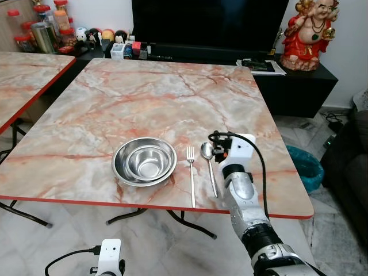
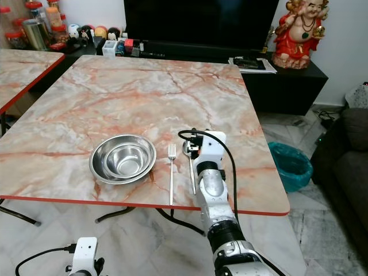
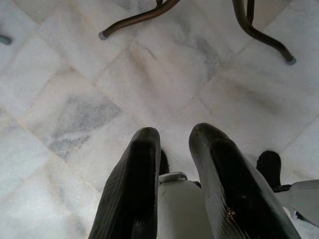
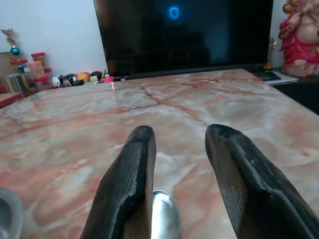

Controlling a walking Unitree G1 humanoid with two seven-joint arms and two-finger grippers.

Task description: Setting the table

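Polished steel spoon point(image 1: 208, 163) lies on the marble table point(image 1: 144, 98) beside the steel fork point(image 1: 191, 172); light, stiff, slippery, best pinched mid-handle. Right gripper point(image 4: 179, 164) hovers above, fingers spread, empty.

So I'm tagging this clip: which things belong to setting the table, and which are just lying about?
Job:
- nested steel bowls
- steel fork
- steel spoon
- right hand

Lying about:
- red laughing figurine
- black television
- teal bin
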